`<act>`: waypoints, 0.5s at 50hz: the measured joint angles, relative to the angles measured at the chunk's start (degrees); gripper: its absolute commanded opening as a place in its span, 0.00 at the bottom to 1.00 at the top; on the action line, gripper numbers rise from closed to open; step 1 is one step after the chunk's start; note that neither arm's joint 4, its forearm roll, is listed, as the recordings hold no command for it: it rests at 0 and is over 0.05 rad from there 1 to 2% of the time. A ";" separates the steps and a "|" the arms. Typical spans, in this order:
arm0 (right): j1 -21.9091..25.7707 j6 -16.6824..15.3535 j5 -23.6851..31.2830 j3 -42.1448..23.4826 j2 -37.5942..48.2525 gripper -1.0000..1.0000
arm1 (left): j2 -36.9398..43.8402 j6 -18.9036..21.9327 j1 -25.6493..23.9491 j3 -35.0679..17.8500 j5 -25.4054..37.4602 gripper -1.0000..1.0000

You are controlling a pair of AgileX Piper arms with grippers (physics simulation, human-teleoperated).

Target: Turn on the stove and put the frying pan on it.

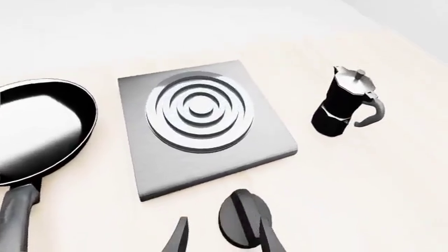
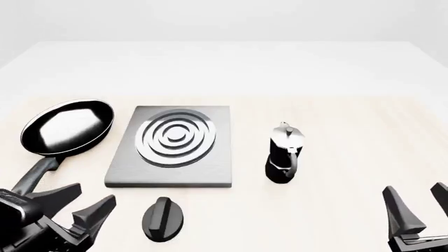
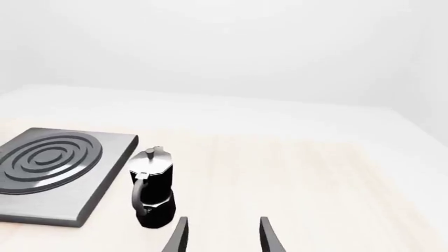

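With its jaws spread and empty, the left gripper (image 2: 89,207) is hovering near the knob (image 2: 163,218), risking knocking the pan's handle (image 2: 39,176) just left.

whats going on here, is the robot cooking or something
Nothing is being held yet. Two arms hover over a table with both grippers open: the left gripper is near the black knob in front of the stove, and the right gripper is off to the right, away from everything. The frying pan sits on the table left of the stove, not on the burner. A moka pot stands to the stove's right.
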 measured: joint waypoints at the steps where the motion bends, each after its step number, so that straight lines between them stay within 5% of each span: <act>1: 0.00 0.01 0.03 0.00 -0.02 1.00 | 0.44 -0.14 -0.44 0.06 -0.02 1.00; 25: 0.72 0.44 0.19 0.00 -0.10 1.00 | 13.37 -1.95 -7.55 4.56 -9.86 1.00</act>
